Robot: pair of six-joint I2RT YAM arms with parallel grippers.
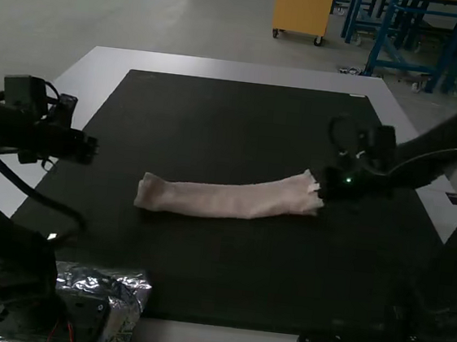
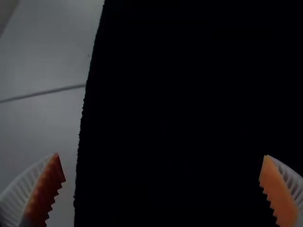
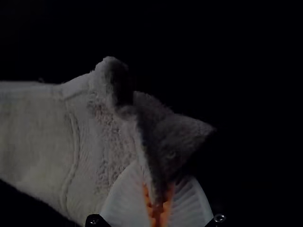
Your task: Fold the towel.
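Observation:
The pale pink towel (image 1: 229,200) lies as a long narrow folded strip across the middle of the dark mat. At its right end is my right gripper (image 1: 325,188). In the right wrist view the right gripper (image 3: 158,208) is shut on an edge of the towel (image 3: 38,123), with a loose corner standing up beside the pinch. My left gripper (image 1: 92,150) is over the mat's left side, apart from the towel; in the left wrist view the left gripper (image 2: 163,189) is open with nothing between its pads.
The black mat (image 1: 233,122) covers most of the white table (image 1: 239,71). Crumpled silver foil (image 1: 130,291) lies by the left arm's base. A dark cable curves beside the left arm.

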